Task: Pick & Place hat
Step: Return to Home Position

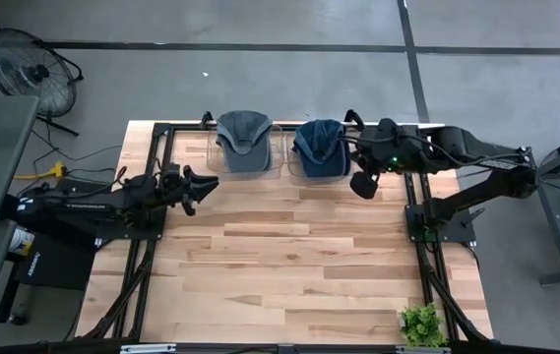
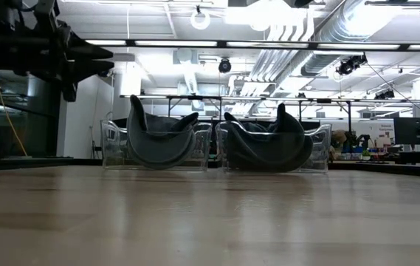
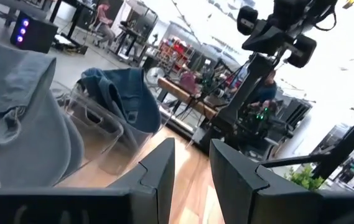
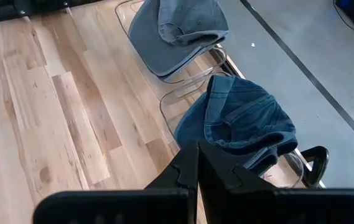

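Note:
Two hats sit in clear plastic trays at the table's far edge. The grey hat [image 1: 244,141] [image 4: 177,28] lies in the left tray [image 1: 213,157], the blue hat [image 1: 321,147] [image 4: 245,121] in the right tray [image 1: 287,162]. In the low view both hats [image 2: 158,140] [image 2: 269,144] rest curled inside the tray walls. My left gripper [image 1: 211,183] [image 3: 192,168] hovers open near the table's left side, pointing level toward the right, with nothing between its fingers. My right gripper [image 1: 363,184] [image 4: 197,165] is shut and empty, raised above the table just right of the blue hat.
A small green plant [image 1: 420,323] stands at the table's near right corner. Dark frame rails [image 1: 422,246] run along both sides of the table. A fan [image 1: 24,67] stands on the floor beyond the far left corner. Bare wood [image 1: 289,256] fills the table's middle.

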Available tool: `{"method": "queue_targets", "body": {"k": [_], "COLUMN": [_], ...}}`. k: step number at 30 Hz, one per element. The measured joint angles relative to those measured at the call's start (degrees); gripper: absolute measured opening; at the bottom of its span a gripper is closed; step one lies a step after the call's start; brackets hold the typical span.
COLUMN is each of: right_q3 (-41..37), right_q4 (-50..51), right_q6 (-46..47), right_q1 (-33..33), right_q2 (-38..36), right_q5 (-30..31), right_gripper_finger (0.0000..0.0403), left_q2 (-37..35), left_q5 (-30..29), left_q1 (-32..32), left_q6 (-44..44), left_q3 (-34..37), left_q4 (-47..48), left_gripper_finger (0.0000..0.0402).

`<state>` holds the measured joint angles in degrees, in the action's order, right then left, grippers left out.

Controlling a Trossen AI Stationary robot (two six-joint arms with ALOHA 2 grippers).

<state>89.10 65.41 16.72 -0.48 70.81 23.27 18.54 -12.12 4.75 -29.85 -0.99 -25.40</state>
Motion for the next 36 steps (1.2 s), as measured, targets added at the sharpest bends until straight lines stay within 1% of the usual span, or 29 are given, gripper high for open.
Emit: {"method": "queue_targets", "body": {"k": [7,13,20,22,24,26,30,33,36], "right_q3": [0.00,0.00,-0.02,-0.68,-3.51,-7.92,-19.99,-28.96,-37.23], "right_q4": [0.86,3.17,6.27,6.68,5.64,2.34,-9.76,-20.18,-28.12], "right_q6": [1.31,3.64,8.07,9.68,11.40,12.71,13.52,13.47,14.23], "right_q1": [1.39,3.22,7.31,8.48,9.71,10.71,12.42,13.05,13.03], "right_q2": [0.00,-0.34,-2.95,-3.95,-5.90,-8.44,-14.51,-19.22,-24.07], "right_q5": [0.56,0.95,6.18,7.50,8.59,8.72,7.79,7.22,7.18], "right_gripper_finger": [0.0000,0.0000,0.0000,0.0000,0.0000,0.0000,0.0000,0.0000,0.0000], "left_q2": [-4.34,-9.63,-17.23,-18.33,-18.19,-18.12,-18.09,-18.16,-18.16], "left_q5": [2.67,3.03,3.11,3.83,3.89,4.23,7.64,8.36,8.80], "left_q1": [0.00,0.00,0.00,0.00,0.00,0.01,0.02,0.02,0.04], "left_q6": [-0.02,-0.04,-0.88,-0.65,-0.59,-0.55,-0.14,0.82,1.09], "left_q3": [0.11,0.15,0.20,0.17,0.17,0.17,0.17,0.17,0.17], "left_q4": [8.13,15.25,23.62,23.59,23.71,24.11,24.63,24.54,24.73], "left_gripper_finger": [0.0099,0.0099,0.0099,0.0099,0.0099,0.0099,0.0099,0.0099,0.0099]}}
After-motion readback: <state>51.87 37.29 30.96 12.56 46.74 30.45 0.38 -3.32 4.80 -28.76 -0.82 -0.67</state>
